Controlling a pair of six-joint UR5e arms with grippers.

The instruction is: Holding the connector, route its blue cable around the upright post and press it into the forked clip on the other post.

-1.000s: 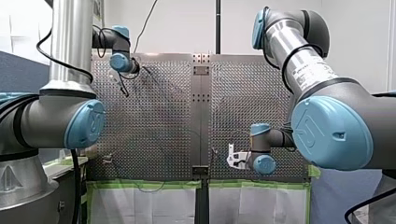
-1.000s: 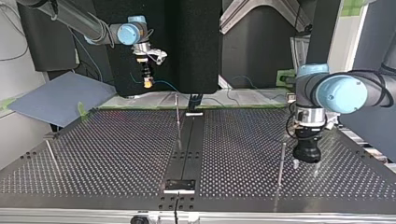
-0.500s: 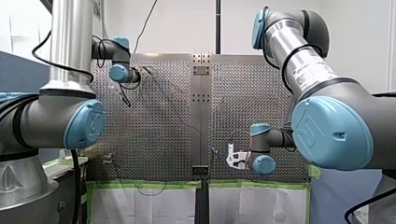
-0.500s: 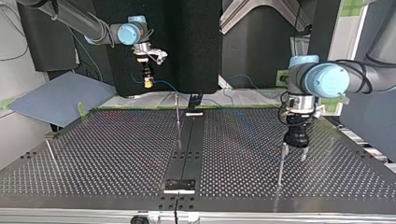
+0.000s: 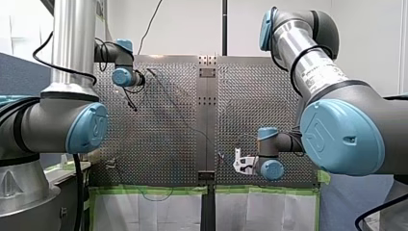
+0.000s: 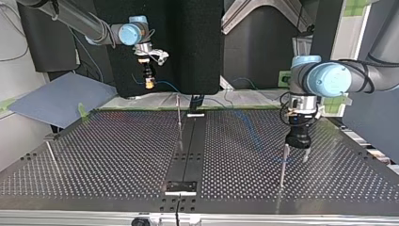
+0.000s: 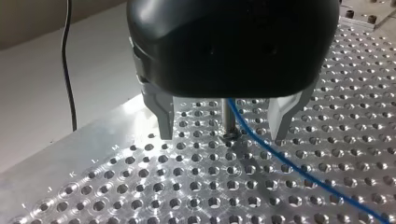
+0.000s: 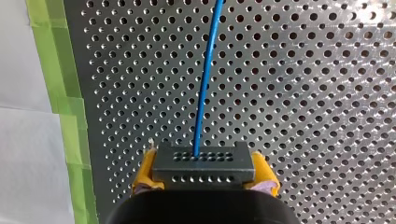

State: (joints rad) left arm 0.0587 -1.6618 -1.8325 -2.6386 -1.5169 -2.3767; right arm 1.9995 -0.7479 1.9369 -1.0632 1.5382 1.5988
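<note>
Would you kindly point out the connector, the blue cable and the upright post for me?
connector (image 8: 204, 164): right wrist view, its dark front face.
blue cable (image 8: 208, 70): right wrist view, its straight middle run.
upright post (image 7: 225, 116): left wrist view, its shaft.

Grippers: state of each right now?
Left gripper: open, holding nothing.
Right gripper: shut on the connector of the blue cable.
</note>
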